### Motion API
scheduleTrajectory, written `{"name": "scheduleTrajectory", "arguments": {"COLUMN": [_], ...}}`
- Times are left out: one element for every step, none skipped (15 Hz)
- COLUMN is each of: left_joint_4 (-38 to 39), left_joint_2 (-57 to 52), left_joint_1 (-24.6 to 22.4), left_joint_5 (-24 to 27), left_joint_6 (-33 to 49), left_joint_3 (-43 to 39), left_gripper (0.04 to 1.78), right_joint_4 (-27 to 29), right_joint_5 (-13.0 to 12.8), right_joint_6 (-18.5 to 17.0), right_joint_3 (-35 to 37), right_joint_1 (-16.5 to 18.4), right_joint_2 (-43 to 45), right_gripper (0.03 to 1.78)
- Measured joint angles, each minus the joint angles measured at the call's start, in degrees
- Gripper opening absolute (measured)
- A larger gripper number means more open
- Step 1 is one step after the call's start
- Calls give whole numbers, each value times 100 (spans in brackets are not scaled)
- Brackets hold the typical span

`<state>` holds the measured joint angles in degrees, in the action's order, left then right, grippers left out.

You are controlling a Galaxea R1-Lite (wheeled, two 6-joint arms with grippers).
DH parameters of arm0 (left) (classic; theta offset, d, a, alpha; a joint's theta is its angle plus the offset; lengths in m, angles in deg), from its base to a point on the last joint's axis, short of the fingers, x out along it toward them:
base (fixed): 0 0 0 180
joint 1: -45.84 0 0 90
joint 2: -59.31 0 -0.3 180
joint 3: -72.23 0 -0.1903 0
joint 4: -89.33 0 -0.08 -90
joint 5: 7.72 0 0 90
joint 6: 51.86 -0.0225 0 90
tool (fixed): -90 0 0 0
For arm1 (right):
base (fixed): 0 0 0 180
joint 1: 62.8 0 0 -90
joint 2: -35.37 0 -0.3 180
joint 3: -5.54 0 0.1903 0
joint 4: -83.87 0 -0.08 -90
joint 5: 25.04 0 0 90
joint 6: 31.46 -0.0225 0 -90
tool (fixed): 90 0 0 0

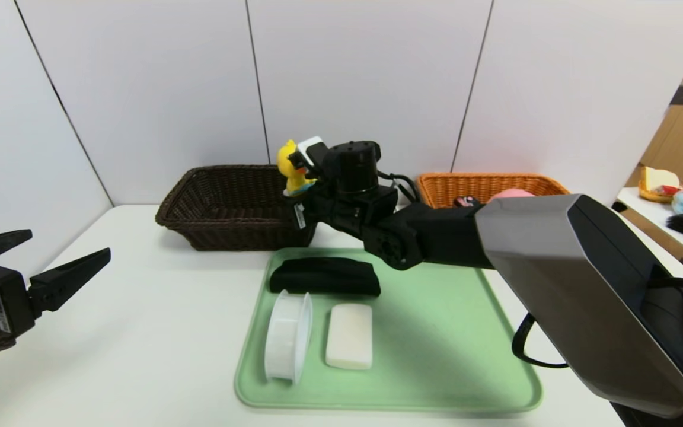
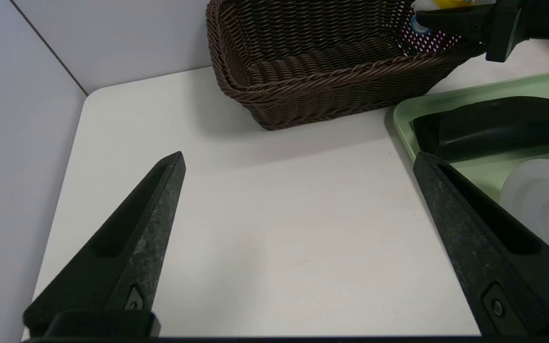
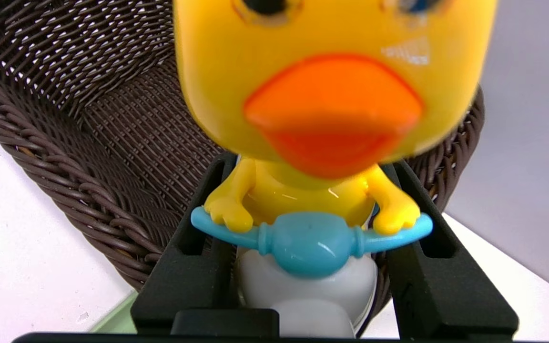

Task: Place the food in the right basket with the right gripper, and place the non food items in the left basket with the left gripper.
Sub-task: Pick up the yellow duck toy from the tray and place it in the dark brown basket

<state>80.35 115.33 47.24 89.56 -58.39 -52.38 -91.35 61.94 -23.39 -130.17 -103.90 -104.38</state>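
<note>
1. Head view shows our left gripper at the far left, hovering over the white surface with its jaws spread wide and nothing between them; the left wrist view confirms the gap.
2. Next we see the dark brown basket at the back of the surface, near the wall.
3. At that basket's right end, our right gripper has its jaws clamped on the white base of the yellow duck toy, lifted just above the rim; the right wrist view shows the duck gripping a blue handlebar, with the basket's weave behind it.
4. In front lies the green tray, carrying the black folded pouch at its far edge, the white round ribbed container standing on its side, and the white soap-like bar just beside it.
5. Farther right, the orange-tan basket holds the pink plush peach and a small black canister, both partly hidden behind our right arm.
</note>
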Motion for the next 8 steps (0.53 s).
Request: {"name": "scheduleTrajectory", "arguments": {"left_joint_4": [0, 2, 2, 0, 2, 0, 0, 2], "left_joint_2": [-2, -5, -5, -5, -5, -5, -5, -5], "left_joint_1": [5, 5, 7, 9, 9, 9, 9, 9], "left_joint_5": [-1, -1, -1, -4, -1, -4, -4, -4], "left_joint_6": [0, 0, -2, 0, 0, -2, -2, 0], "left_joint_3": [0, -5, -6, -6, -6, -5, 0, 5], "left_gripper": [169, 169, 169, 169, 169, 169, 169, 169], "right_joint_4": [0, 0, 0, -2, -63, -234, -449, -527], "right_joint_5": [22, 49, 71, 83, 88, 88, 90, 91], "right_joint_6": [0, 2, 2, 5, 5, 6, 52, 111], "right_joint_3": [0, 0, 0, -2, -2, -2, -2, -2], "right_joint_1": [4, 9, 13, 15, 15, 26, 46, 67], "right_joint_2": [-5, -7, -2, 4, 9, 6, 0, 0], "right_gripper": [87, 87, 91, 101, 109, 116, 124, 129]}}
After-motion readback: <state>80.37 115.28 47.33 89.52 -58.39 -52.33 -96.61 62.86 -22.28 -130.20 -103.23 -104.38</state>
